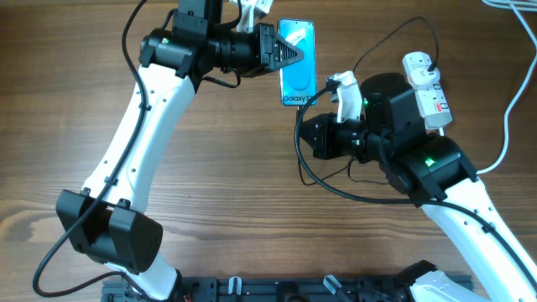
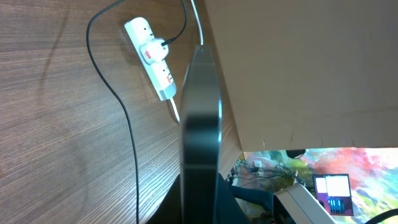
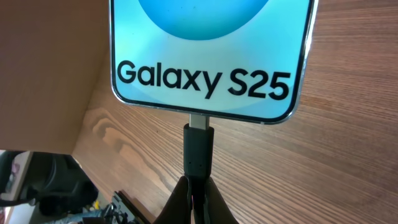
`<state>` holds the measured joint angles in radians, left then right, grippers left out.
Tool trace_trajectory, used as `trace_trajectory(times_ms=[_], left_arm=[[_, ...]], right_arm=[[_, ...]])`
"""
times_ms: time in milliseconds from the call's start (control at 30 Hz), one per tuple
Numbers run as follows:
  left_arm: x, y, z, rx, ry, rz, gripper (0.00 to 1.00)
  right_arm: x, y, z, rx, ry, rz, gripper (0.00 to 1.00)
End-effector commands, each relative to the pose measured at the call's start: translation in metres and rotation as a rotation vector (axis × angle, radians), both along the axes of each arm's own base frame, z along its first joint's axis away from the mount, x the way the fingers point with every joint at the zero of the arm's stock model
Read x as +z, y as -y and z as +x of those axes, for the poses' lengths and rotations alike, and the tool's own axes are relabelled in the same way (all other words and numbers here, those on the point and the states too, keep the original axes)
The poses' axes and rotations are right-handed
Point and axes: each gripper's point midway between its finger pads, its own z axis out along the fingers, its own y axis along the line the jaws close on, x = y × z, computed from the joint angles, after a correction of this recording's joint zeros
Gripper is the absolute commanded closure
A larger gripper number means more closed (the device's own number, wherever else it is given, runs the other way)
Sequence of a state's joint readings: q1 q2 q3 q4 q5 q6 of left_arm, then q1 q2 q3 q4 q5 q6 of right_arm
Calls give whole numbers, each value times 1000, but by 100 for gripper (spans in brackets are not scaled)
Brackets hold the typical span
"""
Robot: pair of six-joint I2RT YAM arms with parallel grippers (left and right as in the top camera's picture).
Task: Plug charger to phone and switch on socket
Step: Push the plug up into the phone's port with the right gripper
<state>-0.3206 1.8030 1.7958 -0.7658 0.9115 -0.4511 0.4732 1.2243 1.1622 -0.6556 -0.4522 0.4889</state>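
Right end effector (image 3: 198, 190): fingers pinched closed on the lower end of the charger's black connector (image 3: 199, 149), seen closest in the right wrist view. Connector stands upright; its tip meets the middle of the phone's (image 3: 205, 56) bottom edge, just under the "Galaxy S25" lettering. Whether it is fully seated cannot be told. Wood-grain worktop (image 3: 323, 162) lies behind and below the phone. In the overhead view the phone sits near the top centre, cyan screen up, lettered end towards the right arm. Left end effector (image 1: 284, 52) is clamped on the phone's front and back faces; in the left wrist view the phone shows edge-on as a dark slab. Farther off, at the upper right of the worktop, lies the socket (image 1: 426, 84), a white strip set at a slant, well apart from the phone. White plug head (image 2: 155, 48) is seated in the socket. The black cable (image 1: 306, 168) loops from the connector down past the right arm, and another stretch arcs back up to the plug head. Count: one phone, one socket, one plug head in it, one black cable, one thick white cord (image 1: 508, 126) trailing off the right edge. Red switches show on the socket; their number is not clear.
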Motion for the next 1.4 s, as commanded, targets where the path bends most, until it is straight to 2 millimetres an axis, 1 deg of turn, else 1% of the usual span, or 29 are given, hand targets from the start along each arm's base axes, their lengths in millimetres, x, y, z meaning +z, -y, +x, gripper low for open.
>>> trace_trajectory(times_ms=[0, 933, 1367], left_arm=[[7, 4, -8, -42, -10, -39, 96], [7, 4, -8, -44, -3, -40, 96], [7, 4, -8, -51, 6, -36, 96]], right_arm=[[16, 0, 2, 6, 62, 12, 96], [17, -3, -1, 41, 71, 16, 96], [17, -1, 3, 20, 88, 4, 95]])
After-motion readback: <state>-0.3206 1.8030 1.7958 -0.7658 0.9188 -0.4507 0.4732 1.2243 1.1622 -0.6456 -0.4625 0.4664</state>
